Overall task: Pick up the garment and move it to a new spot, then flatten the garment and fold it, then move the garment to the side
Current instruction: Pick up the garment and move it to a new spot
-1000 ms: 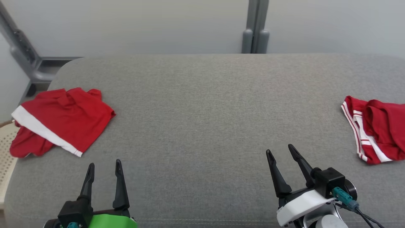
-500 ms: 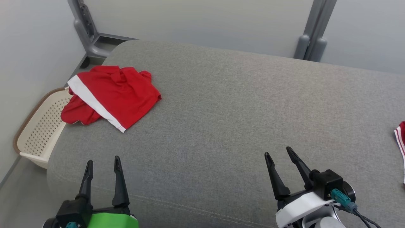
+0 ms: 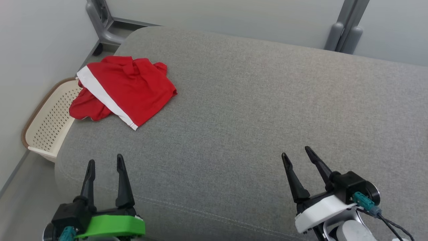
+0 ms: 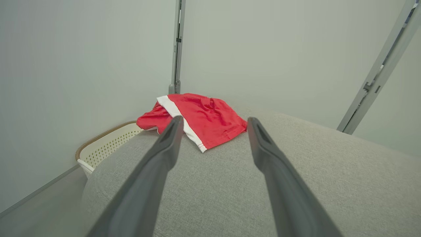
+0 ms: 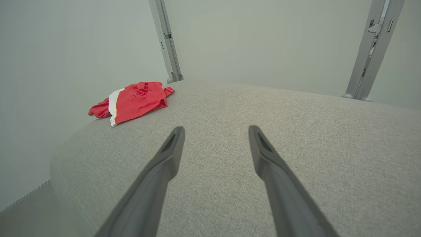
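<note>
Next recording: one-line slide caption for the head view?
Left hand and right hand open over grey cushion; crumpled red garment at its left end, beside cream basket.

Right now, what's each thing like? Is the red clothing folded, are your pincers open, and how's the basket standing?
Red garment, crumpled and unfolded, lying on the grey cushion near its far left corner, untouched.
Left pincer, open, holding nothing.
Right pincer, open, holding nothing.
Basket, upright on the floor beside the cushion.
</note>
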{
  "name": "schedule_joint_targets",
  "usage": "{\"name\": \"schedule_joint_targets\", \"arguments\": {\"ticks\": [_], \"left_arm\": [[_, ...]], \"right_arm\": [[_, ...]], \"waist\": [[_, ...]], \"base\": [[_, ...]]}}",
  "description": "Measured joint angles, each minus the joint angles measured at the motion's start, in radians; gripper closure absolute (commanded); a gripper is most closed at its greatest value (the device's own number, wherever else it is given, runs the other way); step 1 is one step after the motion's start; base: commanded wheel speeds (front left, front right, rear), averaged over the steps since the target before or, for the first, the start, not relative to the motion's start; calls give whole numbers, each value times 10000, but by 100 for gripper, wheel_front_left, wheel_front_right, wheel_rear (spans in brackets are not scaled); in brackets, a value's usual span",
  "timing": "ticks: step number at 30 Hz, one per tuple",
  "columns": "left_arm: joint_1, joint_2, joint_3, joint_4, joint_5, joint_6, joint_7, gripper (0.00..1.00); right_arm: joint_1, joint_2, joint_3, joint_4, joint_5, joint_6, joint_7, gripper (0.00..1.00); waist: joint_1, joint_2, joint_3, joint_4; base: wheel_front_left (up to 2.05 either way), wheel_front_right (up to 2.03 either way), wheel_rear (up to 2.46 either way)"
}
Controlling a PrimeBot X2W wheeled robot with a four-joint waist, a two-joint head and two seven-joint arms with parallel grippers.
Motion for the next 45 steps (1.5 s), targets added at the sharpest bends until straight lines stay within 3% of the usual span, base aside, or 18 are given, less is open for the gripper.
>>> {"name": "schedule_joint_targets", "arguments": {"ticks": [11, 22, 29, 33, 40, 45], "left_arm": [[-2195, 0, -42, 173, -1292, 142, 0, 0], [-5878, -2, 754, 2339, -1513, 25, 0, 0], [-8248, -4, 1645, 4713, -1586, -82, 0, 0], [-9500, 44, 2010, 6943, -2098, -268, 96, 0], [-11421, 673, 2355, 10203, -2698, -88, 2006, 0], [-12027, 1066, 2163, 11597, -2696, -77, 3388, 0]], "right_arm": [[-1167, -980, -111, -374, -61, 0, 0, 0], [-2145, -1703, -84, -625, -173, 0, 0, 0], [-2625, -2040, -155, -800, -357, 0, 0, 0], [-2786, -2088, -174, -953, -456, 2, -2, 0], [-2942, -2031, -163, -1097, -568, 8, -36, 0], [-3114, -1956, -109, -1101, -581, 8, -48, 0]], "waist": [[1, 0, 1583, 51], [3, 0, 3427, 46], [3, 0, 4453, -147], [3, 0, 4922, -340], [1, 0, 5423, -772], [0, 0, 5603, -1053]], "base": [[0, 0, 0], [0, 0, 0], [0, 0, 0], [0, 0, 0], [0, 0, 0], [0, 0, 0]]}}
